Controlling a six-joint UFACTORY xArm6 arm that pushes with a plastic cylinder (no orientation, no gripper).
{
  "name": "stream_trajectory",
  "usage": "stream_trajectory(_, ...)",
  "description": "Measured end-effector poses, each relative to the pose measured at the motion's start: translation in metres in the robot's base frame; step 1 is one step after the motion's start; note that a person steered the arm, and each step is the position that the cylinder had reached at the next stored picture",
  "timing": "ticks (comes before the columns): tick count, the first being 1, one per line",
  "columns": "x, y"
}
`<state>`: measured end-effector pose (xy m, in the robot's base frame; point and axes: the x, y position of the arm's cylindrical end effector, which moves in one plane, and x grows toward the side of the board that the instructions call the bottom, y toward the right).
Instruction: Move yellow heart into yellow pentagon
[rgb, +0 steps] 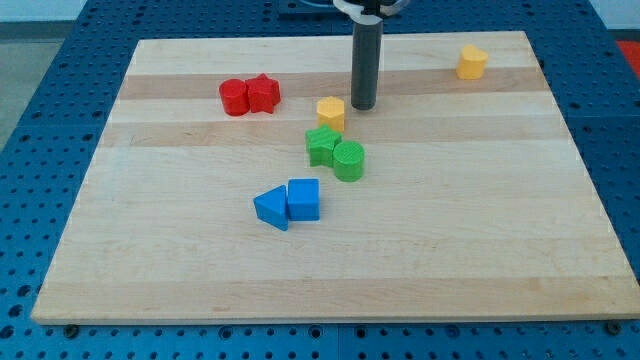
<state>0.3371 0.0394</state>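
My tip (362, 106) just right of yellow block (331, 112)

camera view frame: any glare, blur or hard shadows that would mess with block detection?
Camera view: even, diffuse light, no glare on the wooden board; only soft, short shadows under blocks such as the blue pair. Camera view: sharp overall; my tip and the yellow block beside it have clean edges, no motion blur. Camera view: the far yellow block is small, so its shape reads poorly.
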Motion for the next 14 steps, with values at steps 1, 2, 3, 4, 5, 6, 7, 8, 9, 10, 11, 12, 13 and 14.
stream_trajectory(1,0.000,0.006)
stream_trajectory(2,0.000,0.075)
stream_trajectory(3,-0.003,0.161)
stream_trajectory(4,-0.030,0.241)
stream_trajectory(5,-0.073,0.262)
stream_trajectory(6,-0.087,0.222)
stream_trajectory(7,-0.087,0.164)
stream_trajectory(8,-0.068,0.106)
stream_trajectory(9,-0.053,0.068)
stream_trajectory(10,-0.063,0.082)
stream_trajectory(11,-0.081,0.127)
stream_trajectory(12,-0.078,0.155)
stream_trajectory(13,-0.051,0.142)
stream_trajectory(14,-0.025,0.101)
